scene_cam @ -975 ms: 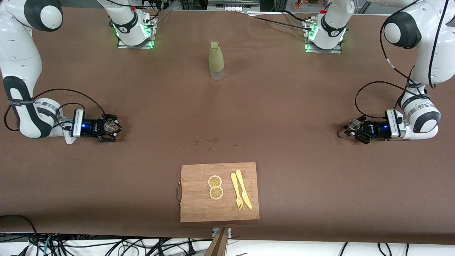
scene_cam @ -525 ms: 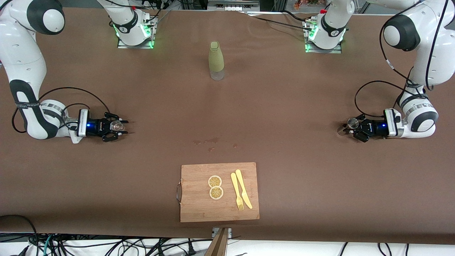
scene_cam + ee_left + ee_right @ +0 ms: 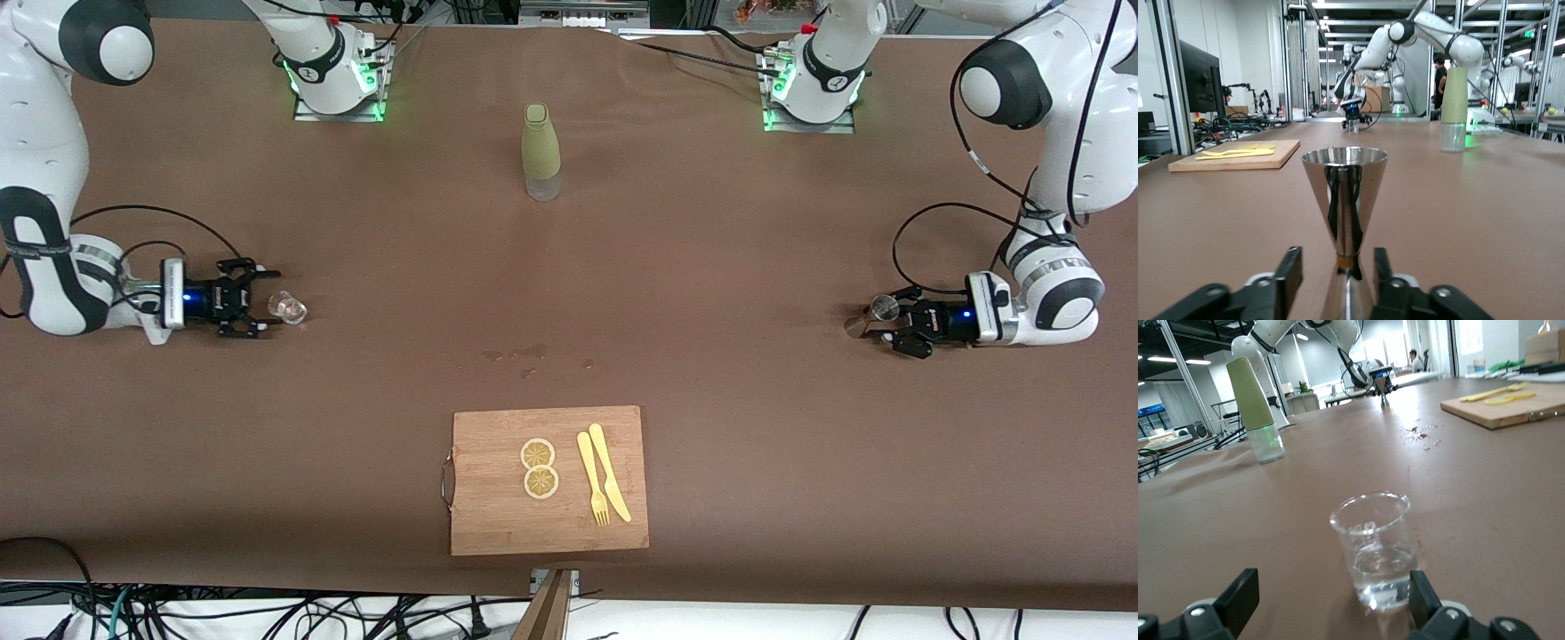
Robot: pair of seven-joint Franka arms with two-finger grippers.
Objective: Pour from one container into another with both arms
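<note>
Both arms at low reach, one at each end of the surface (image 3: 693, 267), each hand pointing toward the middle.

Right hand (image 3: 269, 300): fingers fully spread, holding nothing. The glass beaker (image 3: 289, 308) stands upright on the surface just off its fingertips, straight ahead along the line of the fingers and apart from both. In the right wrist view the beaker sits right of centre between the two finger pads with open surface only on its left, and a little clear liquid lies in its bottom.

Left hand (image 3: 880, 327): fingers partly spread, one on each side of the narrow waist of the metal jigger (image 3: 1345, 200). The jigger stands upright on its own base. A gap shows at one finger, so it appears flanked rather than pinched.

Governing relation: each vessel lies directly in front of its own hand, long axis vertical. The beaker is near the right arm's end and the jigger near the left arm's end, well apart. The right arm is the nearer to the beaker, the left arm to the jigger. Any advance or retreat would best run along the finger line, since a sideways move risks tipping a tall, narrow vessel.

Also shown: a sleeved bottle (image 3: 541, 151) between the bases, wet spots (image 3: 524, 354) mid-surface, and a cutting board (image 3: 498, 516) nearest the front camera.
</note>
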